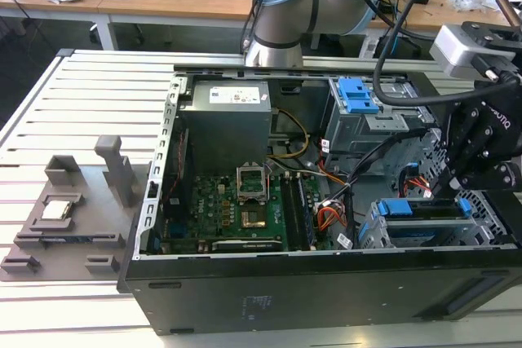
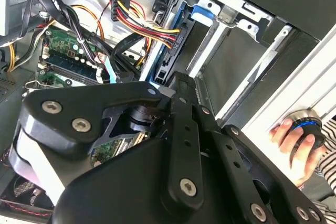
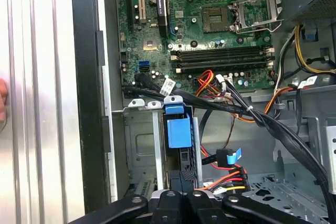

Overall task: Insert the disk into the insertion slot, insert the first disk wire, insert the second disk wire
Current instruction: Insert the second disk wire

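The disk [image 1: 424,208], in its blue carrier, stands in the insertion slot [image 1: 377,234], the low grey cage at the exterior view's lower right. Its blue tab [image 3: 176,129] sticks up from that cage [image 3: 137,145] in the first wrist view. My gripper [image 1: 447,187] hangs over the disk's end, shut. In the second wrist view the gripper [image 2: 164,88] sits at the disk's end, clear of a black connector [image 2: 166,62] on a yellow, red and black wire bundle [image 2: 152,27] beside the disk [image 2: 177,22]. It does not grip that connector. A blue-ended red cable [image 3: 230,156] lies loose nearby.
The open computer case [image 1: 245,299] holds a motherboard [image 1: 236,209], a grey power supply [image 1: 224,116] and a taller cage with a blue latch [image 1: 356,95]. Black cables [image 3: 273,124] cross near the slot. A person's hand [image 2: 294,142] rests outside the case. A grey fixture [image 1: 73,209] stands left.
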`<state>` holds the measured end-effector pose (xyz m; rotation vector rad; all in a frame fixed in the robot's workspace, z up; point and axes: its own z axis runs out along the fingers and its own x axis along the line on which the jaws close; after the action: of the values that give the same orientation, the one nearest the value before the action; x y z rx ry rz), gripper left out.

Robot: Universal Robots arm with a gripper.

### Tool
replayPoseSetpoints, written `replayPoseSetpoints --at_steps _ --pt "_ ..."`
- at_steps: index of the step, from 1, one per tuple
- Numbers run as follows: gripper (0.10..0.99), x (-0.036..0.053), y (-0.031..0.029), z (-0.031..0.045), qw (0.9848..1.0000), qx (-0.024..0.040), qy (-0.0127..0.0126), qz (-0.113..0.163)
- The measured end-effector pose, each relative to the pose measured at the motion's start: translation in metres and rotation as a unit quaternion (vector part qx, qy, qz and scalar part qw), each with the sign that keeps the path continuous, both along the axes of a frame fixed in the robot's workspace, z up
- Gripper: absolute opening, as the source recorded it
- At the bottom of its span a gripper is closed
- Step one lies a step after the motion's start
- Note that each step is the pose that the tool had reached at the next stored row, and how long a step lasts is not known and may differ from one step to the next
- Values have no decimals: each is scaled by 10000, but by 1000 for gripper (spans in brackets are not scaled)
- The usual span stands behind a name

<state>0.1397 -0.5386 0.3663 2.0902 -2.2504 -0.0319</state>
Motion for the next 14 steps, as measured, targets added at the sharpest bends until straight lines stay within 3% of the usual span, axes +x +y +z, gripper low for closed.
replayPoseSetpoints --at_steps 1,2,3,6,8,11,14 --pt "235 0 0 0 10000 0 0 0" --pt "235 0 1 0 10000 0 0 0" --pt "302 0 14 -2 10000 1 0 0" --pt "302 -1 236 -29 10000 1 -1 0" --pt "302 -1 332 -38 10000 1 0 0" --pt "302 -18 398 -47 10000 1 0 1" --pt "302 -52 418 -49 10000 1 0 2"
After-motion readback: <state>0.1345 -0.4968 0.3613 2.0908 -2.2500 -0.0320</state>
